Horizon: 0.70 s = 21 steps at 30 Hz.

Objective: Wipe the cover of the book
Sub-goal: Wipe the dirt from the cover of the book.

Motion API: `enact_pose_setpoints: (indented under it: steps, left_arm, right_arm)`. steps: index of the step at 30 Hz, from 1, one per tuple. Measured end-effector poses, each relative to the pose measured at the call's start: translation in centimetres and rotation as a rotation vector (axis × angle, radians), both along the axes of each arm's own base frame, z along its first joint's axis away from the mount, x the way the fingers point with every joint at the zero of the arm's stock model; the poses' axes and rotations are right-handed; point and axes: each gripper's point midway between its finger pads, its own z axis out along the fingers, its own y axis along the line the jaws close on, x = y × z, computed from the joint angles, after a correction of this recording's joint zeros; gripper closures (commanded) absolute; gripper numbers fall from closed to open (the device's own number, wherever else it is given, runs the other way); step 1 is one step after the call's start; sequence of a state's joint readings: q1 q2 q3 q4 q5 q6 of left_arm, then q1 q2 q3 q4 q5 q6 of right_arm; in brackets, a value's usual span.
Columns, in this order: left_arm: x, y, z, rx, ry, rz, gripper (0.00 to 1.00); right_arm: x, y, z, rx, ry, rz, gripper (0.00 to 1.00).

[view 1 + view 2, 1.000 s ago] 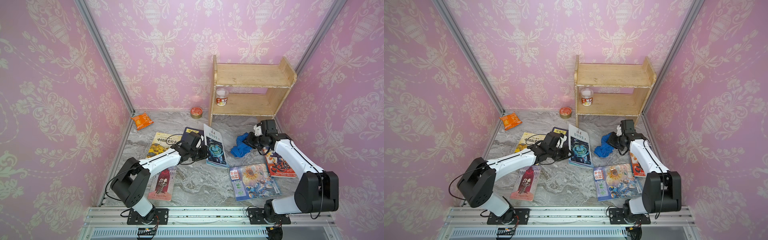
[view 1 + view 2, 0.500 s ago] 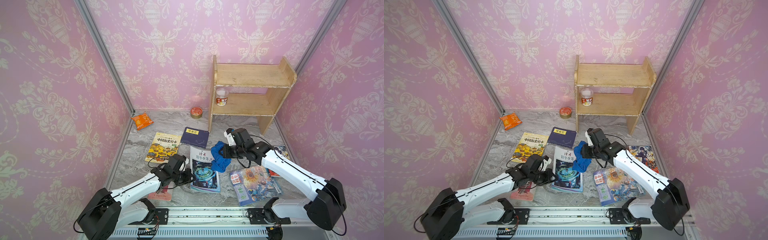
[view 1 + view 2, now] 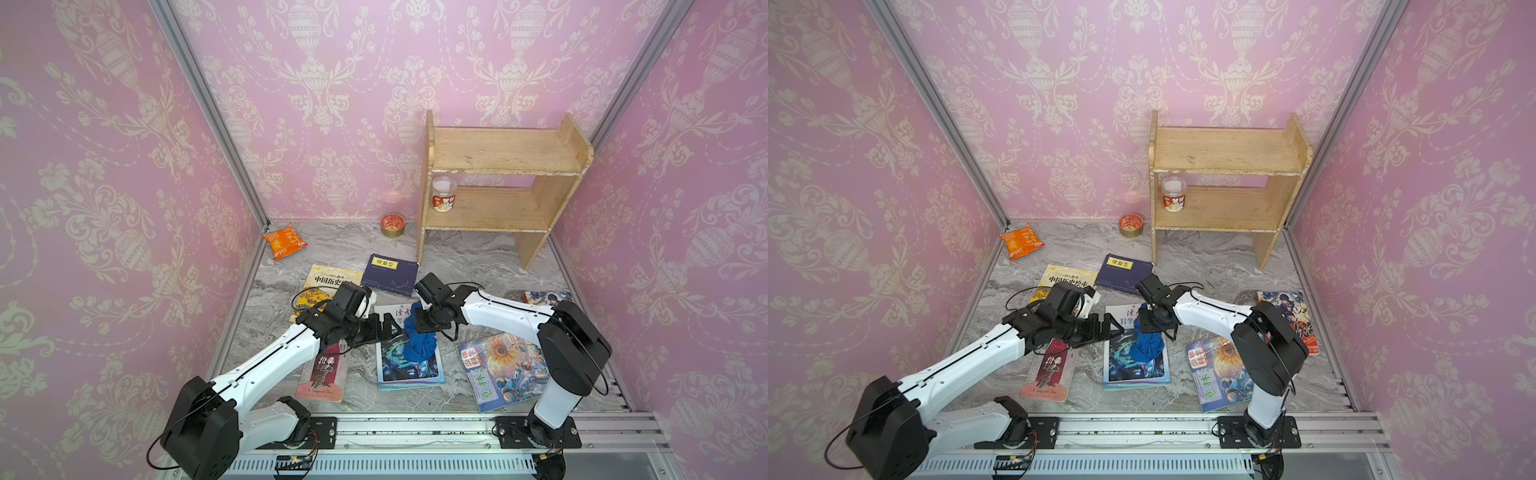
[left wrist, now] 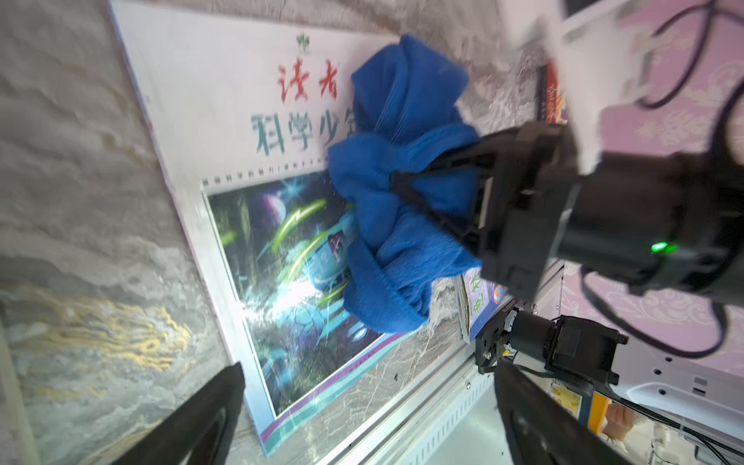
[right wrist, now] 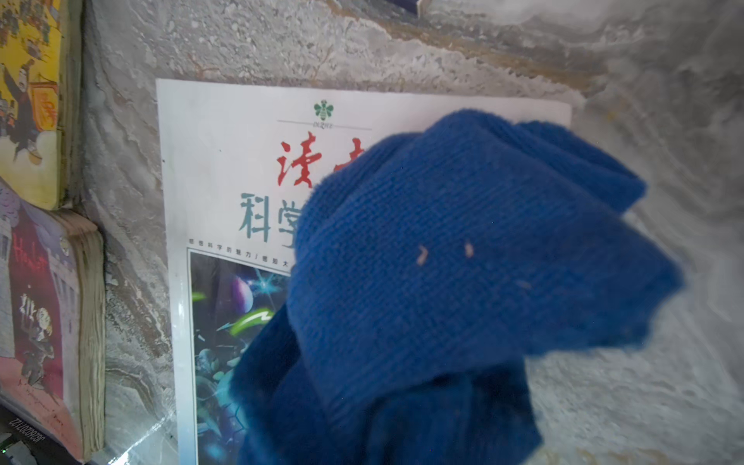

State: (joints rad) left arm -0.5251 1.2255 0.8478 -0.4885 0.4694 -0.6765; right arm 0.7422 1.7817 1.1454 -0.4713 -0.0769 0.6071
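The grey marble table (image 3: 478,266) fills the floor of the pink-walled cell; take 12 o'clock as the back wall and 6 o'clock as the rail. The wooden shelf (image 3: 498,153) stands at 1 o'clock.

The book (image 3: 409,365), with a white title band over a space picture, lies flat at 6 o'clock, between the 2 arms, seen in both top views (image 3: 1133,365). 5 other books lie around it:
- a sunflower book (image 3: 503,370) at its 3 o'clock
- a red paperback (image 3: 324,374) at its 9 o'clock
- a yellow history book (image 3: 328,282) at its 10 o'clock
- a navy book (image 3: 390,274) at its 12 o'clock
- a comic (image 3: 544,296) at its 2 o'clock

The blue cloth (image 3: 419,347) lies bunched on the cover's right half, from the title band down onto the picture.

The right gripper (image 4: 398,183) has its fingers pinched together on the cloth's upper folds. The left gripper (image 3: 386,328) sits at the book's 10 o'clock corner with its fingers (image 4: 201,422) spread wide and nothing between them. It does not touch the cover.

An orange snack bag (image 3: 284,246) lies at 10 o'clock on the table. A jar (image 3: 444,199) stands on the shelf's lower board. A round tin (image 3: 392,224) sits at 12 o'clock, just beside the shelf.
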Motion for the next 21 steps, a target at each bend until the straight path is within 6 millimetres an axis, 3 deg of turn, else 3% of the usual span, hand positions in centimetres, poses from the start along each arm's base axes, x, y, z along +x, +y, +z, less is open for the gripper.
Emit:
enact_pose_setpoints:
  steps: [4, 7, 11, 14, 18, 21]
  left_arm:
    - [4.5, 1.0, 2.0, 0.031, -0.065, 0.021, 0.01]
    - [7.5, 1.9, 2.9, 0.072, -0.117, 0.028, 0.01]
    - [10.4, 3.5, 2.5, 0.171, -0.197, 0.043, 0.01]
    - [11.6, 5.1, 1.0, 0.292, -0.229, 0.055, 0.01]
    - [12.4, 7.4, -0.2, 0.393, -0.243, 0.093, 0.01]
    - [12.9, 8.7, -0.7, 0.421, -0.247, 0.130, 0.01]
  right_arm:
    - [0.3, 1.8, -1.2, -0.015, 0.026, 0.011, 1.00]
    - [0.7, 4.5, -1.2, 0.000, 0.018, 0.040, 1.00]
    - [0.8, 5.3, -1.3, 0.018, 0.015, 0.027, 1.00]
    - [0.9, 3.7, -1.3, 0.020, 0.014, -0.022, 1.00]
    - [1.2, -0.7, -1.3, -0.015, 0.012, -0.131, 1.00]
    - [1.9, -2.0, -1.3, -0.028, 0.009, -0.184, 1.00]
